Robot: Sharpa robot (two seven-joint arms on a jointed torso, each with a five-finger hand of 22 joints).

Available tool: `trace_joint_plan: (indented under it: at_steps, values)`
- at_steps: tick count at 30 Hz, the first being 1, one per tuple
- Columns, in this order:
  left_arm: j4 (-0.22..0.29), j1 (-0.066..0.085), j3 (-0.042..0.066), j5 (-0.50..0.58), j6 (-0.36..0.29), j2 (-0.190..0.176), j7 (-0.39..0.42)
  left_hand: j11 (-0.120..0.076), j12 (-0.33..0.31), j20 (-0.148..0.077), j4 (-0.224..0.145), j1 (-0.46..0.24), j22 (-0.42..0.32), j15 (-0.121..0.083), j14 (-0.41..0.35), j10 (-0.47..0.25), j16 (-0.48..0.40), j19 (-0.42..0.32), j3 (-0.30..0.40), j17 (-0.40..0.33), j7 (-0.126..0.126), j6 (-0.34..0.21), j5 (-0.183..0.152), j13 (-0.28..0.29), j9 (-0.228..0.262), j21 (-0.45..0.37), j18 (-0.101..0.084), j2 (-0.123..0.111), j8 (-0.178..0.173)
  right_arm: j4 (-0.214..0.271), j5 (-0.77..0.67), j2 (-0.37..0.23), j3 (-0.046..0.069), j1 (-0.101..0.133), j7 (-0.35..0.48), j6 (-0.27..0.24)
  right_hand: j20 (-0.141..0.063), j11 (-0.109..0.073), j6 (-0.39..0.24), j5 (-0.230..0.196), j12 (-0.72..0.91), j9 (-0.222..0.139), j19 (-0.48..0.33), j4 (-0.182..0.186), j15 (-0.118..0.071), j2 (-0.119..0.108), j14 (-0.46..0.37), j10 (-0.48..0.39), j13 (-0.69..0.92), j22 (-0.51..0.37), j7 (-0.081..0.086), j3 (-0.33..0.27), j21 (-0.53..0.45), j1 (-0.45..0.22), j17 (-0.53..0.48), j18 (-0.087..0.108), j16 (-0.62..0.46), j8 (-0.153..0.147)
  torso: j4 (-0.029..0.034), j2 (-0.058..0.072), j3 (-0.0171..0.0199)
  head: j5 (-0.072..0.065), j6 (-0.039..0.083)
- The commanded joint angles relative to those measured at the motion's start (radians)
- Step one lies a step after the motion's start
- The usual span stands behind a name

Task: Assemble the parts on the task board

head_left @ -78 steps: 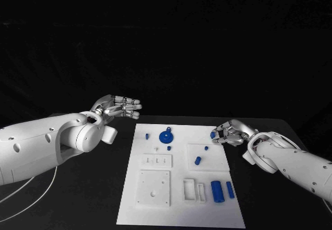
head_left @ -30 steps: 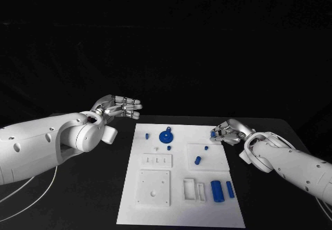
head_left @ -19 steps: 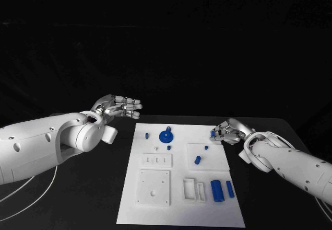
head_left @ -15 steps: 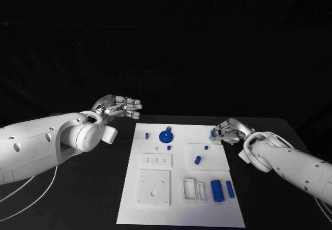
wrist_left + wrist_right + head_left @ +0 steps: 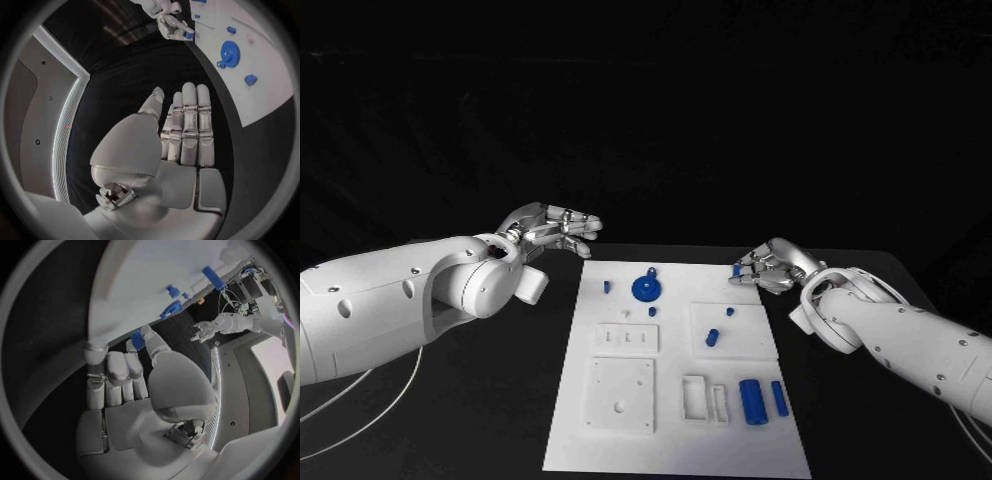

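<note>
Right silver metal hand [image 5: 764, 267] pinches a small blue plastic peg [image 5: 137, 339] above the flat white task board [image 5: 678, 440] at its 1 o'clock corner. Left hand [image 5: 554, 229], fingers straight and together, hovers at 11 o'clock over the matte black table [image 5: 473, 400]; toothed blue gear [image 5: 646, 288] sits on the board.

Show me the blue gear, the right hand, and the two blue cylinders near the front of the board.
blue gear [image 5: 646, 289], head view, centre of its disc.
right hand [image 5: 764, 267], head view, middle of the hand.
blue cylinders [image 5: 753, 401], head view, middle of the larger one.
</note>
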Motion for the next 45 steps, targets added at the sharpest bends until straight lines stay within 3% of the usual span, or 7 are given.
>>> trace_joint_plan:
  at_steps: [1,15,18,19,30,35,45]
  values:
    - [-0.005,0.002,0.001,-0.052,0.061,0.012,-0.078,-0.027,0.043,-0.036,0.012,-0.024,0.076,-0.028,-0.013,0.067,0.178,0.004,-0.014,0.111,-0.007,0.026,-0.007,0.014,0.001,0.109,-0.028,-0.002,0.000,0.033,-0.089,0.002,0.002,0.026,-0.113,0.064,-0.005,-0.002,-0.001,-0.007,0.004,0.001,0.053,0.004,-0.004,-0.005,0.001,0.005,0.002,0.086,0.001,0.002,0.007,0.005,0.001,-0.007,0.005,0.002,-0.0032,-0.010,-0.0022,0.004,0.004]
    - [-0.039,0.020,0.001,-0.192,0.136,0.096,-0.265,-0.081,0.367,-0.090,0.038,-0.092,0.302,-0.085,-0.027,0.087,0.580,-0.038,-0.026,0.288,-0.067,0.154,0.057,0.223,0.059,0.377,-0.015,-0.001,0.008,0.150,-0.232,0.059,0.001,0.103,-0.260,0.163,-0.006,-0.001,0.005,-0.018,0.001,0.005,0.051,0.064,-0.005,-0.056,0.001,0.008,0.008,0.086,0.000,0.081,0.014,0.015,0.006,-0.010,0.005,0.003,-0.0006,-0.035,-0.0092,0.028,0.002]
    - [-0.046,0.020,0.000,-0.220,0.149,0.117,-0.292,-0.094,0.392,-0.098,0.061,-0.137,0.315,-0.093,-0.026,0.085,0.616,-0.038,-0.023,0.300,-0.087,0.183,0.386,0.245,0.107,0.382,-0.018,-0.014,0.019,0.164,-0.250,0.081,-0.004,0.108,-0.294,0.160,-0.007,0.000,0.002,0.013,-0.005,0.005,0.050,0.067,-0.005,-0.068,0.001,0.005,0.004,0.085,0.001,0.104,0.010,0.017,0.004,-0.010,0.002,0.002,0.0001,-0.038,-0.0098,0.037,0.003]
    - [-0.048,0.020,0.000,-0.229,0.153,0.124,-0.301,-0.095,0.406,-0.100,0.068,-0.154,0.320,-0.096,-0.028,0.081,0.631,-0.038,-0.019,0.304,-0.091,0.185,0.420,0.257,0.136,0.384,-0.020,-0.024,0.023,0.168,-0.255,0.088,-0.006,0.109,-0.305,0.158,-0.007,0.000,0.001,0.013,-0.005,0.005,0.050,0.068,-0.005,-0.069,0.001,0.005,0.003,0.085,0.002,0.107,0.010,0.017,0.004,-0.010,0.002,0.002,0.0003,-0.039,-0.0101,0.038,0.001]
    - [-0.059,0.021,-0.003,-0.266,0.150,0.170,-0.380,-0.096,0.472,-0.101,0.197,-0.217,0.375,-0.096,-0.048,0.047,0.685,-0.039,0.054,0.270,-0.101,0.147,0.234,0.318,0.559,0.373,-0.021,-0.120,0.034,0.203,-0.281,0.149,-0.022,0.116,-0.366,0.149,-0.007,-0.001,0.006,0.016,-0.005,0.011,0.051,0.078,-0.006,-0.077,0.002,0.006,0.004,0.085,0.000,0.126,0.010,0.015,0.004,-0.011,0.001,0.003,-0.0003,-0.037,-0.0089,0.035,-0.009]
    - [-0.060,0.021,-0.003,-0.275,0.146,0.181,-0.414,-0.094,0.481,-0.099,0.235,-0.229,0.390,-0.094,-0.050,0.047,0.699,-0.037,0.069,0.263,-0.097,0.146,0.138,0.323,0.609,0.365,-0.019,-0.145,0.006,0.210,-0.284,0.165,-0.027,0.117,-0.375,0.156,-0.008,-0.002,0.006,0.019,-0.006,0.013,0.052,0.081,-0.006,-0.078,0.001,0.006,0.003,0.085,0.000,0.127,0.010,0.013,0.003,-0.011,0.000,0.003,-0.0008,-0.037,-0.0090,0.033,-0.009]
    - [-0.059,0.021,-0.003,-0.319,0.123,0.196,-0.474,-0.090,0.477,-0.093,0.258,-0.226,0.419,-0.091,-0.055,0.043,0.700,-0.035,0.072,0.240,-0.091,0.136,0.112,0.316,0.595,0.336,-0.018,-0.159,0.004,0.217,-0.290,0.188,-0.037,0.118,-0.384,0.170,-0.008,-0.002,0.005,0.021,-0.008,0.014,0.051,0.083,-0.006,-0.078,0.001,0.005,0.002,0.084,0.000,0.127,0.007,0.012,0.002,-0.011,-0.002,0.002,0.0007,-0.037,-0.0092,0.034,-0.011]
